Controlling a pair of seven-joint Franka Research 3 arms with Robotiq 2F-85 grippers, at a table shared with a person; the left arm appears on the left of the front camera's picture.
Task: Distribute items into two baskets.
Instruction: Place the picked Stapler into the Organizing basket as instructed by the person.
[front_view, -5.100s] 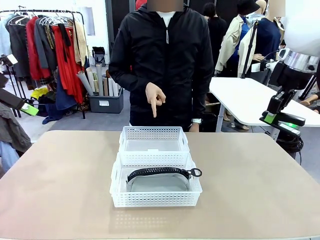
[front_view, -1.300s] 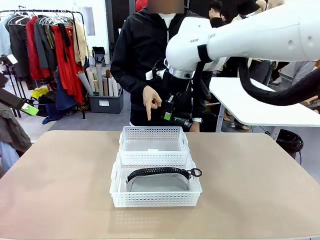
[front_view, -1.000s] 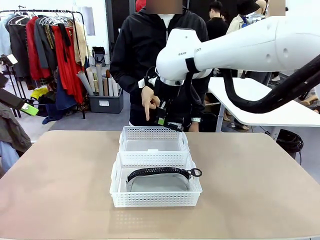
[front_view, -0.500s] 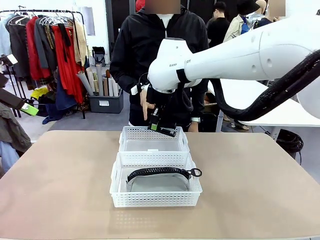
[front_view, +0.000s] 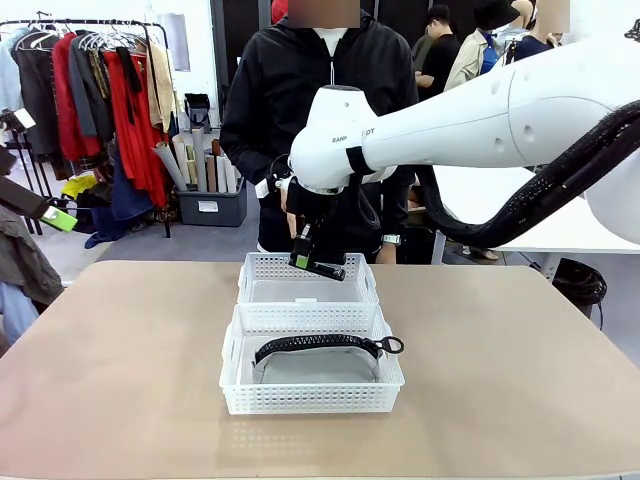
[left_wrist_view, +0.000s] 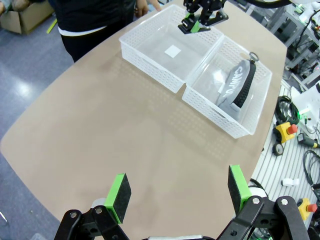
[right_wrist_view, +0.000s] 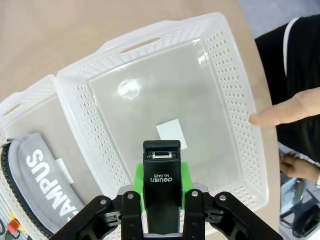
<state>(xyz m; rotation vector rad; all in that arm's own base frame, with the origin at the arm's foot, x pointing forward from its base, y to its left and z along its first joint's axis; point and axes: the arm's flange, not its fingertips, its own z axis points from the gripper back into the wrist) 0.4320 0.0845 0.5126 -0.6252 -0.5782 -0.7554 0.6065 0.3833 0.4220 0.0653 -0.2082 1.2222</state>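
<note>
My right gripper hangs just above the far white basket, shut on the small black stapler. In the right wrist view the stapler sticks out between the green pads over that basket's clear bottom. The grey pouch with its black zipper lies in the near basket; the pouch shows at the lower left. My left gripper is open, high above the table's left part, far from both baskets.
A person stands at the far edge behind the baskets, a finger pointing at the far basket's rim. Bare table lies all around the two baskets, which touch end to end.
My right arm has swung left and down with the stapler, from off to the right to just over the far basket. The left gripper, baskets and pouch have not moved.
</note>
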